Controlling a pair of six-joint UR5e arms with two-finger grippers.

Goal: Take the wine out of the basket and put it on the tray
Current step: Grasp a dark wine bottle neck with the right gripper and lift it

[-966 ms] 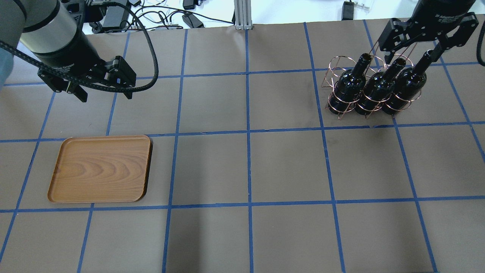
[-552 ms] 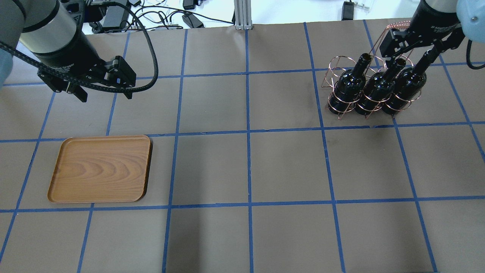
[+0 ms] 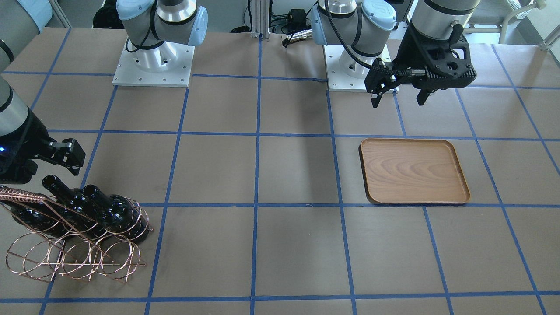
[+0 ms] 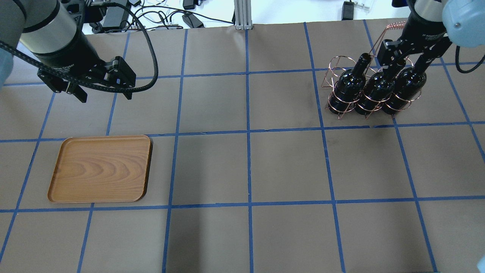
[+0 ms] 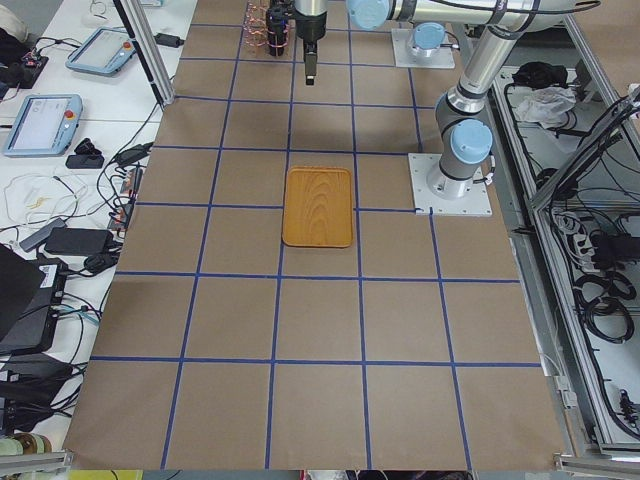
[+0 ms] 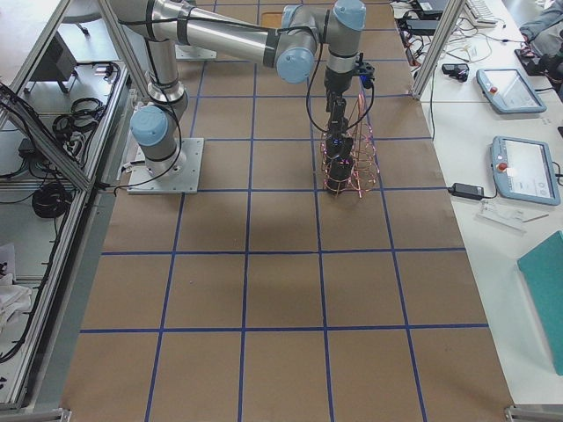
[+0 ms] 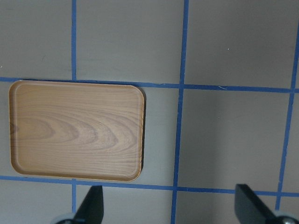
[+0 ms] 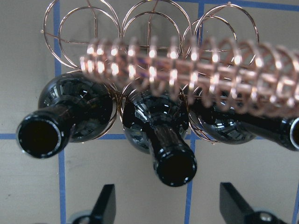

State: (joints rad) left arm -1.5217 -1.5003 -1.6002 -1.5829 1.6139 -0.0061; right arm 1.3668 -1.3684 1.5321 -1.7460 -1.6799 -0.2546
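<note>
**A:** Where's the wine (image 8: 154,126)?
**B:** Three alike, glossy black glass. They stand upright in the basket (image 3: 65,256) loops, necks up, on the robot's right side of the tabletop (image 4: 246,170). The middle one is the target, I think.

**A:** Right claw (image 8: 167,186)?
**B:** Spread, holding nothing. The middle bottle's mouth sits just ahead of it, between the finger lines.

**A:** Where to grip?
**B:** The neck, just below the mouth. Glass is stiff and slick, likely heavy for a neck pinch, and breaks if dropped. The coiled handle (image 8: 196,70) crosses above the bodies, so a body grab looks blocked. Pull along the bottle's axis. The basket is light wire and could drag along.

**A:** Left claw (image 3: 399,99)?
**B:** Also spread and empty. It hangs above the tabletop on the robot's side of the tray (image 4: 100,168). The tray has nothing on it yet and is well apart from the basket.

**A:** Surface?
**B:** Flat brown paper with a blue tape grid. A round bottle may roll, and the tray rim is low.

**A:** Room?
**B:** A bench along the side facing the robot, with pendants (image 6: 525,169) and cables.
</note>
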